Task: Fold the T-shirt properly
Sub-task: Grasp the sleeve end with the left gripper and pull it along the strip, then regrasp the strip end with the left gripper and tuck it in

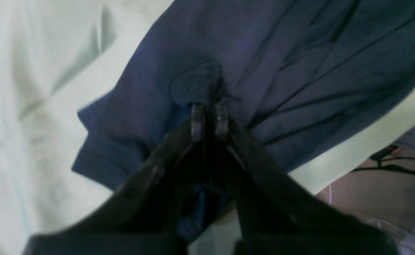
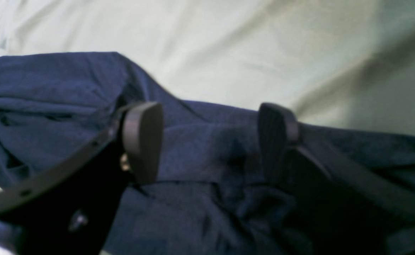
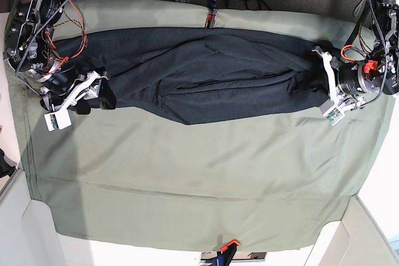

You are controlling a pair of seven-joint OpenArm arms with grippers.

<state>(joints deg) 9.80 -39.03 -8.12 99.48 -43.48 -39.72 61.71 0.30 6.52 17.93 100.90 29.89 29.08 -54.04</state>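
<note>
The T-shirt (image 3: 206, 73) is lying stretched into a long, dark band across the upper half of the base view, reaching almost from the left edge to the right edge on the sage-green cloth sheet (image 3: 199, 191). Judging by its shape, the fold is only partly under way: the fabric is looking doubled lengthwise, with loose ridges and wrinkles running through the middle, and the neat crosswise folds are still to be made. The left gripper (image 1: 209, 122), at the right end of the shirt in the base view, is raised above the sheet and pointing mostly downward; its fingers are pressing together with a tuck of navy fabric bunching right at their tips, so it is pinching the shirt there. The right gripper (image 2: 211, 141), at the left end of the base view, is angling down over the other end of the garment; its pads (image 2: 143, 140) are standing wide apart, with folded cloth lying between and beneath them, and I cannot tell whether they are touching it. The two ends are not looking ready for a joint lift.
</note>
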